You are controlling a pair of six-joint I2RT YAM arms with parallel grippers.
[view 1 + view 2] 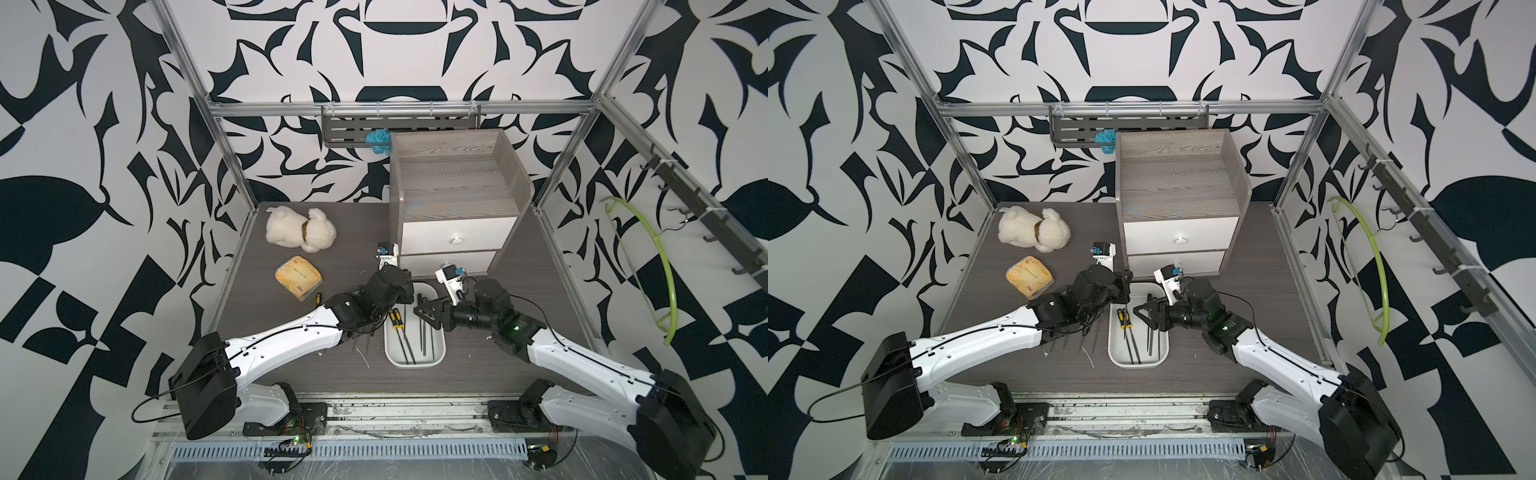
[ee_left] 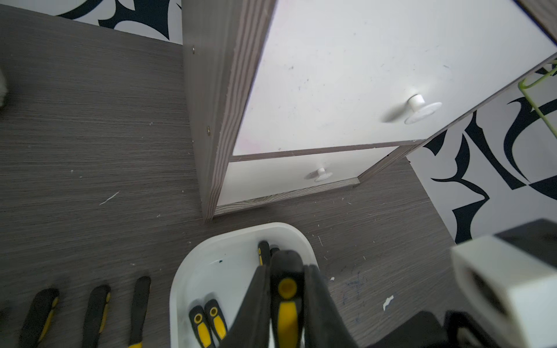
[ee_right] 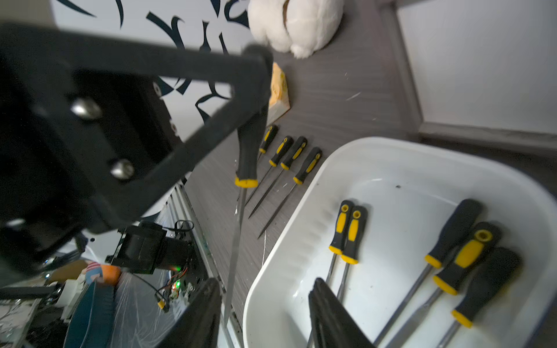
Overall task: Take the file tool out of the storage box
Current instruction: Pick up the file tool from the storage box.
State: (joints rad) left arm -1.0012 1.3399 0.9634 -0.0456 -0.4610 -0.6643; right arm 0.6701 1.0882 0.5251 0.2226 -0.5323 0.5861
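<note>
File tool (image 3: pixel 247 153) likely light, stiff, slim blade; grippy black-yellow handle best hold. Left pincer (image 2: pixel 286 301) clenched on that handle, near storage box (image 1: pixel 414 363); right pincer (image 3: pixel 263 289) spread, empty.

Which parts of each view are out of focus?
Left wrist view: left claw and held file blurred, cabinet sharp. Right wrist view: that claw soft, storage box crisp. Both top views: sharp, evenly lit.

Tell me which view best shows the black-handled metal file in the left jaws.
Right wrist: the black-handled metal file shows handle and blade. Left wrist shows only its handle end-on; in both top views the left arm seems to hide it.
</note>
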